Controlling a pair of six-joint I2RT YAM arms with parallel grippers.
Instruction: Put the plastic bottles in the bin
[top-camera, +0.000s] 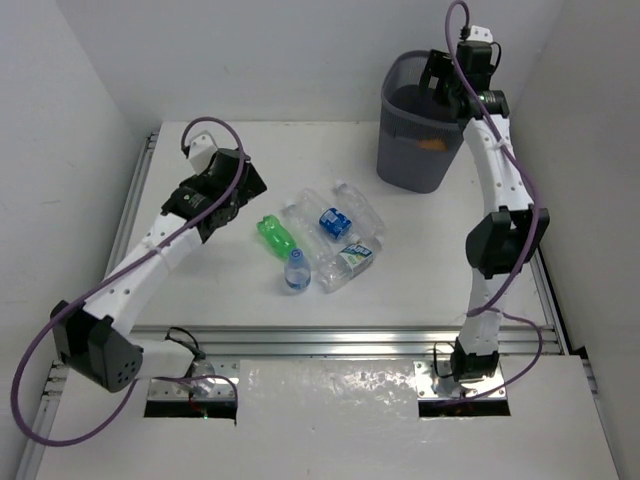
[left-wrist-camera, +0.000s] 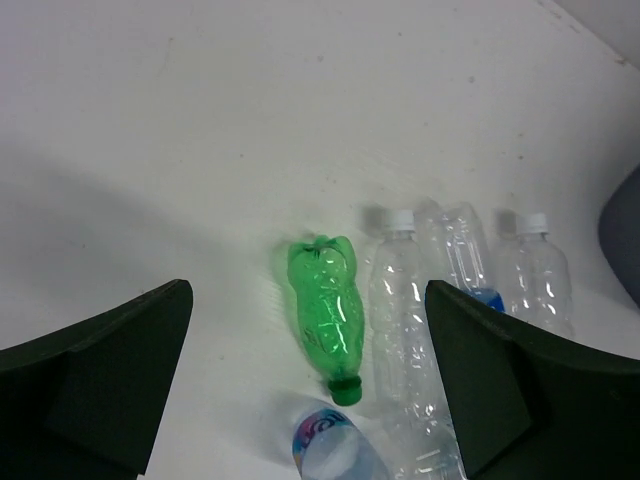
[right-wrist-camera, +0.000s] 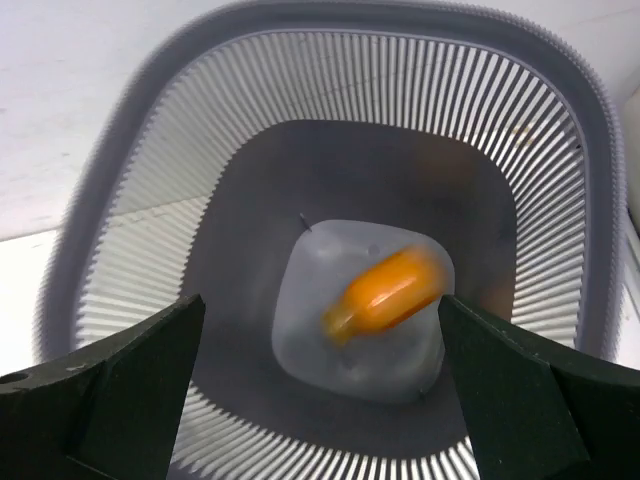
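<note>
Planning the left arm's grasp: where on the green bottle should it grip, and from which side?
Probably across the mid-body of the green bottle, coming down from above with the left gripper. It lies flat, lengthwise between the open jaws. Mind the clear bottle close alongside; the other flank is free.

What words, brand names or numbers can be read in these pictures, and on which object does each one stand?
No text can be read in any view.
The blue-label bottle: print too small to read.
The green-white-label bottle: print too small to read.
The swirl-label bottle: only a blue pattern shows, no legible letters.
The green bottle, the orange bottle and the bin: no writing shows.
</note>
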